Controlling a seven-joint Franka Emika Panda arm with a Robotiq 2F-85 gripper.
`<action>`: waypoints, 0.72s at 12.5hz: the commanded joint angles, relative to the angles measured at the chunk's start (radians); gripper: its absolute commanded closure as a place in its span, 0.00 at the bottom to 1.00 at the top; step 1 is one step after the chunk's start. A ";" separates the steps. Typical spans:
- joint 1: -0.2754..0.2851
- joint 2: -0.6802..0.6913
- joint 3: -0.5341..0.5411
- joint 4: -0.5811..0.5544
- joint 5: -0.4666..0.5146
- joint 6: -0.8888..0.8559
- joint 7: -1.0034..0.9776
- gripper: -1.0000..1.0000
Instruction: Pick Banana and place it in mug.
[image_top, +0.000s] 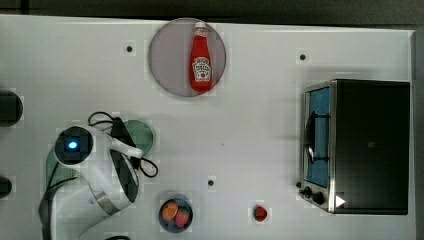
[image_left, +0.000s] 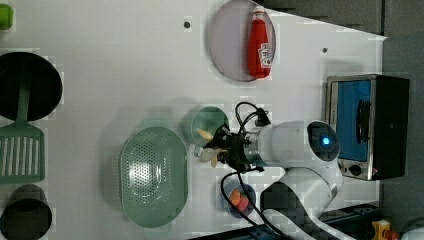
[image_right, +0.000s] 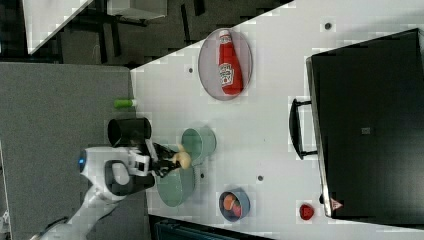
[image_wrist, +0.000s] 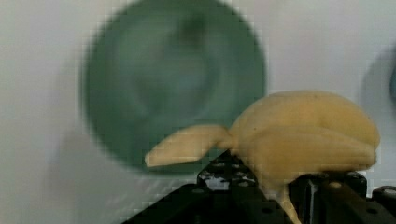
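Pale yellow, the banana (image_wrist: 299, 135) is clamped between the black fingers of the gripper (image_left: 220, 147) at the centre of the left view, held above the table just beside the rim of the mug (image_left: 205, 124), with one peel tip reaching over that rim. Nothing is seen inside the mug. To the left view's lower left of it, a perforated green basket (image_left: 152, 175) is seen, also holding nothing. At the bottom centre of the top view, a small bowl (image_top: 175, 215) holds two fruits, and one strawberry (image_top: 259, 213) lies alone to its right. At the top centre, one ketchup bottle (image_top: 201, 59) lies on a grey plate (image_top: 167, 60). One toaster oven (image_top: 370, 145) is placed at the right.
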 joint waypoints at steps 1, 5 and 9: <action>-0.025 -0.033 0.008 0.021 -0.029 0.066 0.095 0.49; -0.026 -0.060 0.002 0.017 -0.029 0.055 0.095 0.04; -0.030 -0.104 -0.005 0.036 -0.026 0.083 0.095 0.00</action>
